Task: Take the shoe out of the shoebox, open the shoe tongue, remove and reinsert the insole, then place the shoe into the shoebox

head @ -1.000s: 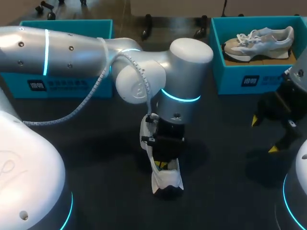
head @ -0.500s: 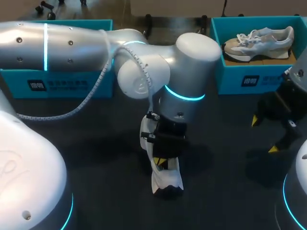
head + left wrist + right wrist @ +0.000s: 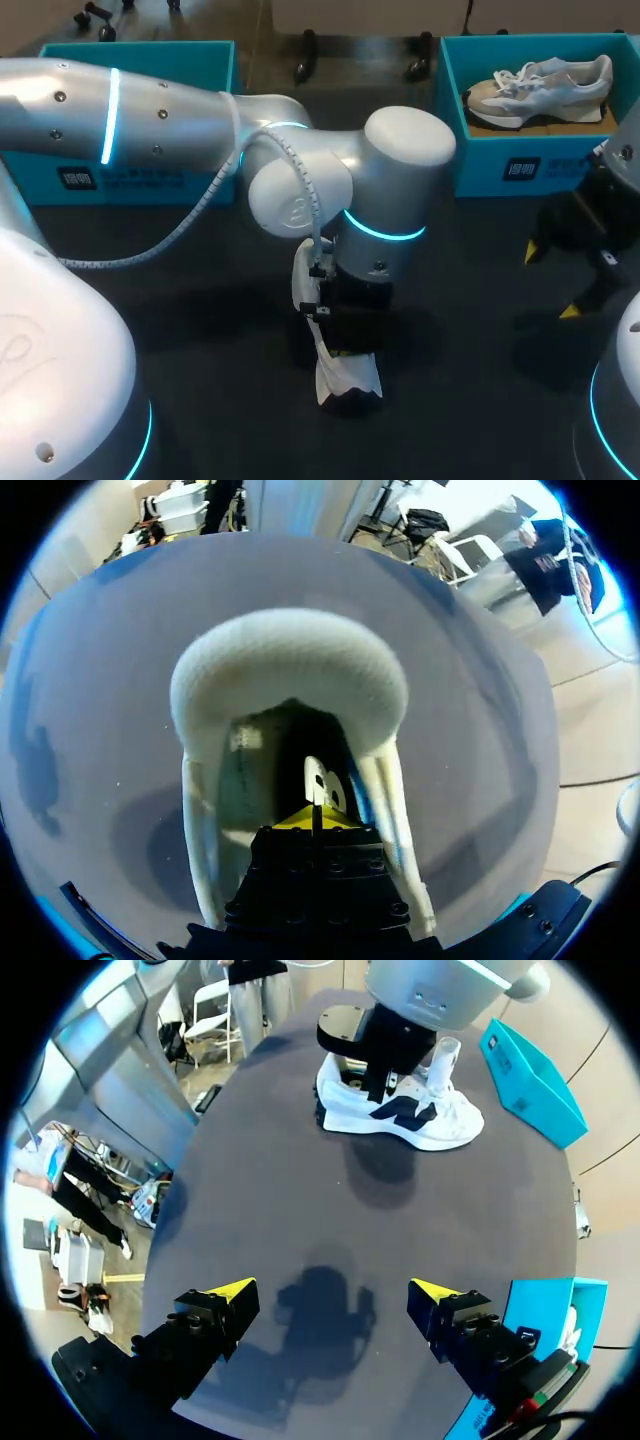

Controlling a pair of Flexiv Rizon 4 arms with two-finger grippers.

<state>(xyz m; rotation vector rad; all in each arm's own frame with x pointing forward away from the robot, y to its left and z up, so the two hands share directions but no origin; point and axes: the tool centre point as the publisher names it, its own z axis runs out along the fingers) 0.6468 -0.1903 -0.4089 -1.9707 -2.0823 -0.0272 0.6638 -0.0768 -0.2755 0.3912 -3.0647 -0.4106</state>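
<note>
A white shoe [image 3: 345, 375] with a dark logo stands on the dark table, also seen in the right wrist view as the shoe [image 3: 420, 1120]. Its tongue [image 3: 303, 275] stands raised at the far end. My left arm comes across from the left, and its gripper [image 3: 315, 818] is shut and pushed down into the shoe's opening, facing the padded heel collar [image 3: 290, 670]. A small white tab [image 3: 320, 780] sits right at the tips; I cannot tell whether it is pinched. My right gripper [image 3: 552, 282] hangs open above the table at the right, nothing between its fingers.
A teal shoebox [image 3: 480, 150] at the back right holds a second, beige-and-white shoe [image 3: 540, 85]. Another teal shoebox [image 3: 140, 175] stands at the back left, its inside hidden by my left arm. Bare table lies between the shoe and my right gripper.
My left gripper has sunk deeper into the shoe; its yellow tips, visible before in the head view, are now mostly hidden. The right arm has not moved.
</note>
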